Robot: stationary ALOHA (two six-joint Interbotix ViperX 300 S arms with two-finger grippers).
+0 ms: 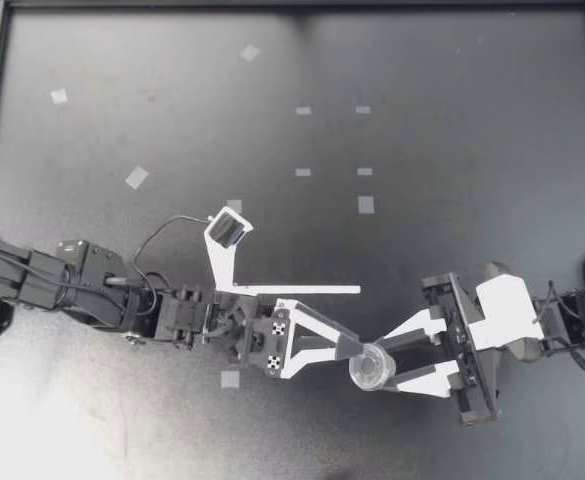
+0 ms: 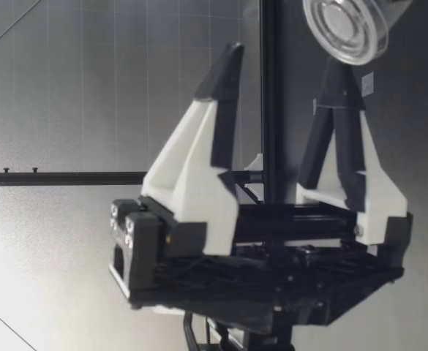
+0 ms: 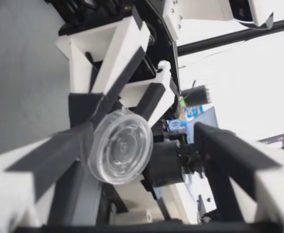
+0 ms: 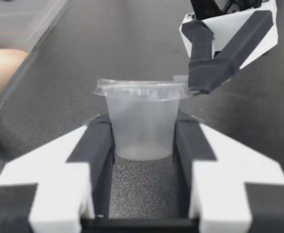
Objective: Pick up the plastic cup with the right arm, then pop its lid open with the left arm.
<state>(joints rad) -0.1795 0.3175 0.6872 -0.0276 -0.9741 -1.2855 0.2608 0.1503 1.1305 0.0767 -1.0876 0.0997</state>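
Between the two arms, over the dark table (image 1: 422, 100), the clear lidded cup (image 1: 370, 368) is seen from above pinched by the right gripper (image 1: 386, 364), with the left gripper (image 1: 346, 347) met at its rim.

Low view: the left gripper (image 2: 285, 58) is shown spread, one fingertip beside the cup (image 2: 353, 25).

Left wrist view: the cup (image 3: 121, 145) is laid against one finger (image 3: 49, 158) of the wide-spread left gripper (image 3: 154, 138).

Right wrist view: the cup (image 4: 142, 121) is clamped on both sides by the right gripper (image 4: 142, 133).

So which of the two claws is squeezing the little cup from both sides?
My right gripper: its two fingers press the clear cup on its sides. My left gripper is open, with only one fingertip at the lid.
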